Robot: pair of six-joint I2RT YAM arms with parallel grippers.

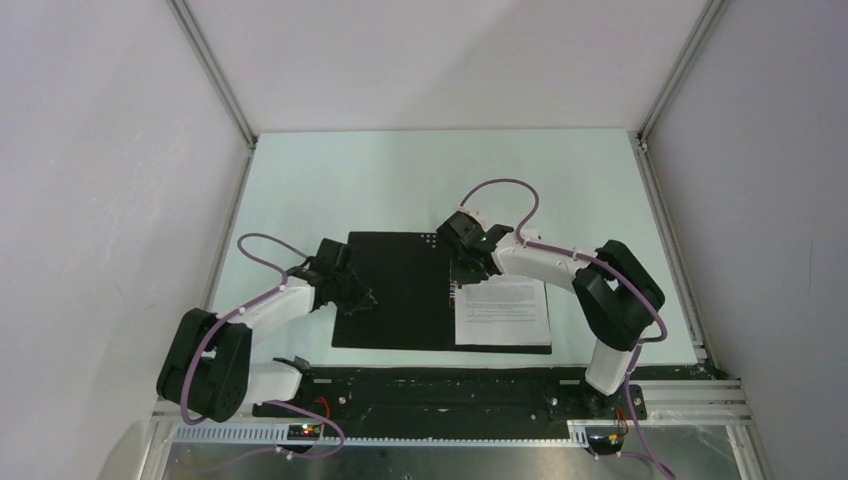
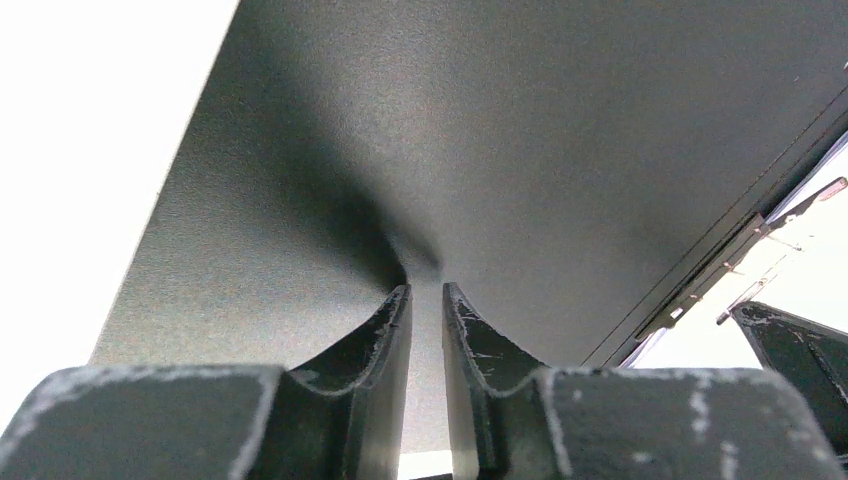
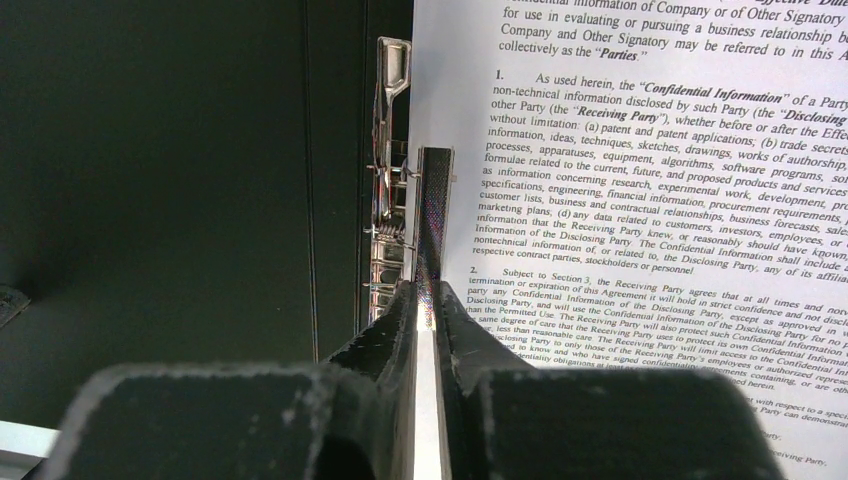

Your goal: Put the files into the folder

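The folder [image 1: 392, 290] lies open on the table, black inside up. The files [image 1: 502, 312] lie as a white printed stack on its right half; how many sheets I cannot tell. My right gripper [image 1: 468, 268] is at the spine, beside the files' [image 3: 650, 150] left edge. In the right wrist view this gripper [image 3: 428, 300] is shut on the thin upright lever [image 3: 434, 210] of the metal clip [image 3: 390, 150]. My left gripper [image 1: 362, 298] rests tips-down on the folder's left half [image 2: 500, 130]. Its jaws [image 2: 427, 295] stand a narrow gap apart with nothing between them.
The pale table [image 1: 400, 180] runs out behind the folder to white walls. A black base rail [image 1: 440, 390] lies along the near edge. In the left wrist view the clip [image 2: 745, 260] and a dark part of the right gripper [image 2: 800, 345] show at right.
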